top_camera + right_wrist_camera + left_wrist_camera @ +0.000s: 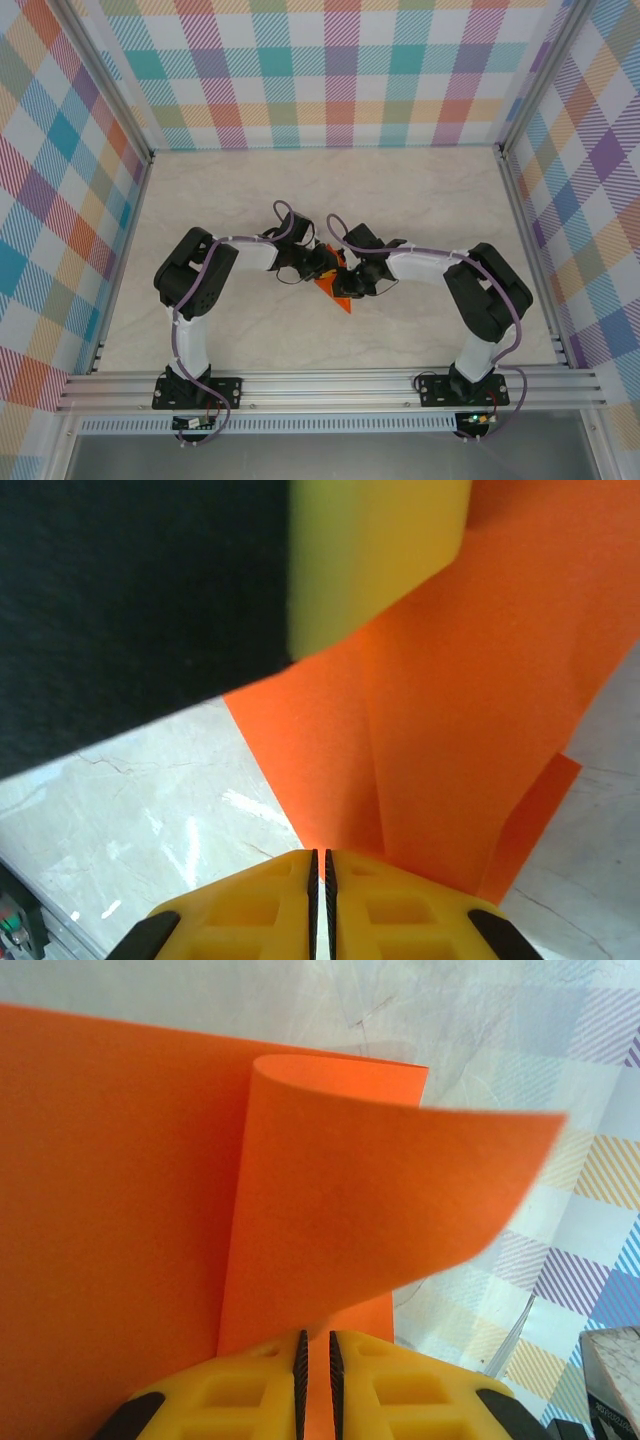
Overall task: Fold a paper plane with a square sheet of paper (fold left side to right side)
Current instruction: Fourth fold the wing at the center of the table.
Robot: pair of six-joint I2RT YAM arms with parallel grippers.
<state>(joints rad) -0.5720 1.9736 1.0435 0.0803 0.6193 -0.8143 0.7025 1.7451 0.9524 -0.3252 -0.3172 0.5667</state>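
Square sheet of paper (336, 293): bright orange, plain, 1 flap curling over, crease visible. Held near middle of worktop (420, 200), slightly toward near edge. Left tool (316, 1355) clenched on paper edge, right tool slightly open near it.

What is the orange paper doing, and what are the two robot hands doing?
orange paper: partly folded, one flap curling over, pinched by the left hand.
left hand: shut on the orange paper.
right hand: slightly open near the orange paper.
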